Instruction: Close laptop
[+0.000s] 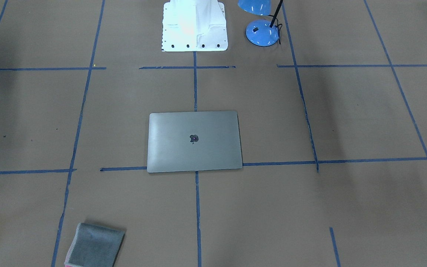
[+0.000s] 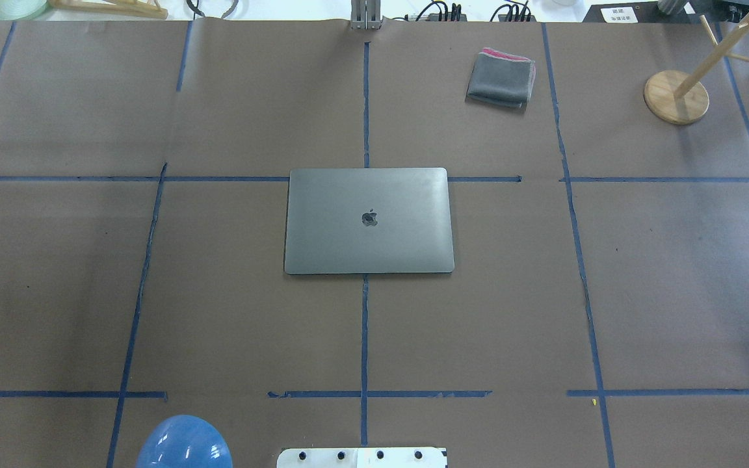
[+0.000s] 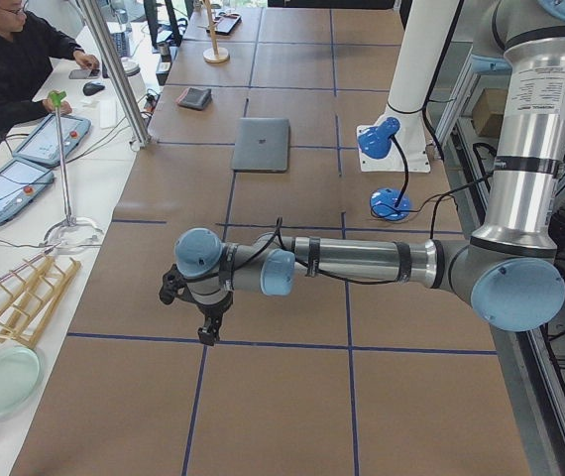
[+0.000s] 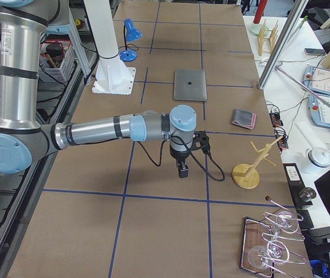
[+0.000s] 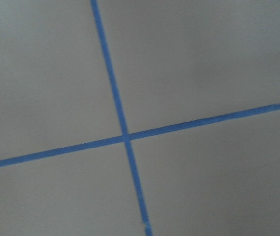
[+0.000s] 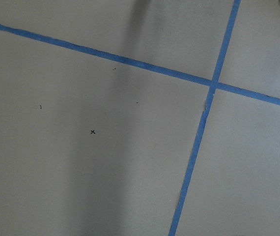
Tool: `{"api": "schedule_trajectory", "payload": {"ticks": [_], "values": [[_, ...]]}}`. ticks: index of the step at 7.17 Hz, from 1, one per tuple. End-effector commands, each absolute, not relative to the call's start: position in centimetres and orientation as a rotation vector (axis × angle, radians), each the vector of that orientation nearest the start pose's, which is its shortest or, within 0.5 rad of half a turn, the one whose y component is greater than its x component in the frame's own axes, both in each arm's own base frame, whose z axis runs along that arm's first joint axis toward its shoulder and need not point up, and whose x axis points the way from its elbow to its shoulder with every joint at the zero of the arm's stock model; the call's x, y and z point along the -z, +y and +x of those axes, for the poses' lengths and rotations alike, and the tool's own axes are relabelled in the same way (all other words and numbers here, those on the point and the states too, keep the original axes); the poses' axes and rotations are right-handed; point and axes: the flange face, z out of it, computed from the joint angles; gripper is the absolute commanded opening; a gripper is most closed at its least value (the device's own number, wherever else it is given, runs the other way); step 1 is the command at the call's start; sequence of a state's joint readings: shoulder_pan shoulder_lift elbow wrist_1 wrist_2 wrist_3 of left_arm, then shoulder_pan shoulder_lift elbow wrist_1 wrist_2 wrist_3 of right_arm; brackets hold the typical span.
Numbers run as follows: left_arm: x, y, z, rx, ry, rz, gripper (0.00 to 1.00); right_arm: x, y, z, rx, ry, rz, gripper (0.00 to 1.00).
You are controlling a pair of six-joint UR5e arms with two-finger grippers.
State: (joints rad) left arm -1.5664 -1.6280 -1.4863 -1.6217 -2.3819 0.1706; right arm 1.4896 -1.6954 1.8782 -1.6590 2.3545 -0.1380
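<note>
The space-grey laptop (image 1: 195, 148) lies flat in the middle of the table with its lid down and the dark apple logo facing up. It also shows in the overhead view (image 2: 368, 240) and, small, in both side views (image 3: 262, 144) (image 4: 189, 85). My left gripper (image 3: 206, 335) hangs over bare paper far from the laptop, toward the table's left end. My right gripper (image 4: 183, 170) hangs over bare paper toward the right end. Both show only in the side views, so I cannot tell whether they are open or shut. The wrist views show only brown paper and blue tape.
A folded grey cloth (image 2: 501, 78) lies at the far side, right of centre. A blue desk lamp (image 1: 261, 31) stands next to the white robot base (image 1: 195, 26). A wooden stand (image 2: 675, 96) is at the far right, with a rack of glasses (image 4: 272, 243) at that end.
</note>
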Motion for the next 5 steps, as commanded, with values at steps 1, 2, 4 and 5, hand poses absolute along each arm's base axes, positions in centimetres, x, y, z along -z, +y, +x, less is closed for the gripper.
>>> {"api": "schedule_trajectory", "payload": {"ticks": [1, 2, 4, 5], "values": [[-67.1, -50.5, -7.6, -0.129, 0.814, 0.042, 1.00, -58.7, -44.2, 3.0, 0.236, -0.793, 0.095, 1.00], [-65.7, -50.2, -7.7, -0.123, 0.815, 0.032, 1.00, -59.4, -44.0, 3.5, 0.218, -0.793, 0.082, 1.00], [-64.0, -50.1, -7.7, -0.095, 0.814, 0.029, 1.00, -61.9, -43.3, 4.9, 0.161, -0.804, 0.037, 1.00], [-63.5, -50.2, -7.7, -0.090, 0.815, 0.036, 1.00, -63.7, -43.1, 5.8, 0.125, -0.807, 0.010, 1.00]]}}
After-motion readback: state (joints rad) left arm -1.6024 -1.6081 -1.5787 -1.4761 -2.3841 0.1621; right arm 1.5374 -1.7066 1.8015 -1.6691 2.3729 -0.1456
